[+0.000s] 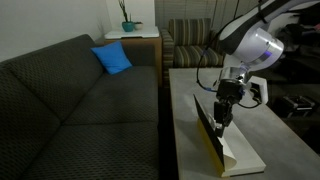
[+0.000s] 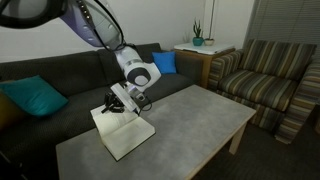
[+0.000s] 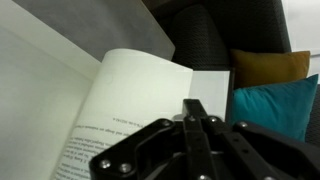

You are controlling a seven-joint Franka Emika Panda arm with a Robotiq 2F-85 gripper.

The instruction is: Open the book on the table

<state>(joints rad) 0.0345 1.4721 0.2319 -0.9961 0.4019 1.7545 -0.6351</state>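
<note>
Book (image 2: 124, 137) lies directly under the gripper (image 2: 115, 104), at the edge of the table (image 2: 195, 120) that runs along the sofa (image 1: 70, 105). White pages face up in both exterior views. The black cover (image 1: 206, 122) stands close to upright on the sofa side of the fingertips. My judgement: the book is open but not yet laid flat.

Gripper: in the wrist view the fingers (image 3: 194, 118) are drawn together and I see no gap between them. A curled page (image 3: 140, 95) with print rises just ahead of them. I cannot tell whether a leaf or the cover edge is pinched there.

Notes for the step in hand (judgement only):
- Carry the cover outward in an arc about the spine, not straight sideways, so the book does not slide off the edge.
- Keep the tips low and the contact light.
- Go slowly past vertical, since the cover may drop toward the sofa.
- Watch that loose leaves do not fall back.
</note>
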